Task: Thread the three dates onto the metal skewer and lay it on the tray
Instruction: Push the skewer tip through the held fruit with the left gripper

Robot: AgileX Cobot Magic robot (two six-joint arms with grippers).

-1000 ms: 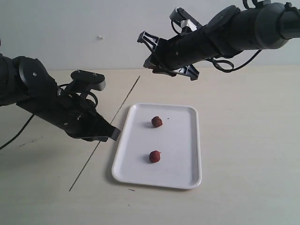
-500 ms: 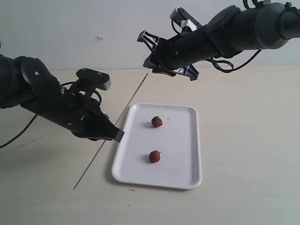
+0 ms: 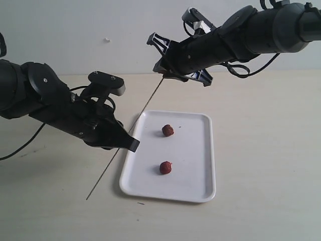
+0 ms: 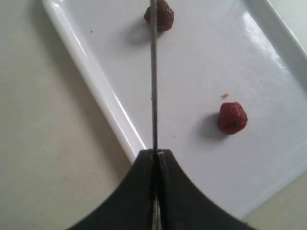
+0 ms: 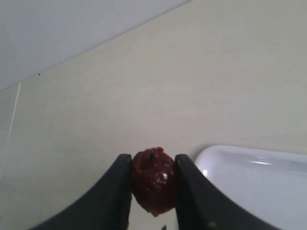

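The left end effector [image 4: 155,154] is clamping tightly on the skewer [image 3: 145,108], holding it slanted beside the tray [image 3: 200,165]. The right end effector [image 5: 153,160] is pinching one date [image 5: 153,184] above the worktop [image 3: 261,150]. Two other dates [image 3: 168,130] [image 3: 165,167] are lying apart on the tray.

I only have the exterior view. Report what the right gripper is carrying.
Observer: The right gripper is shut on a dark reddish-brown wrinkled date.
Operator: Now confirm the left grip.
Observer: The left gripper is shut on the thin grey metal skewer, pinched between its tips.
Operator: Say where the rod runs.
Observer: In the left wrist view it runs out over the white rectangular plastic tray and lines up across the farther loose date.
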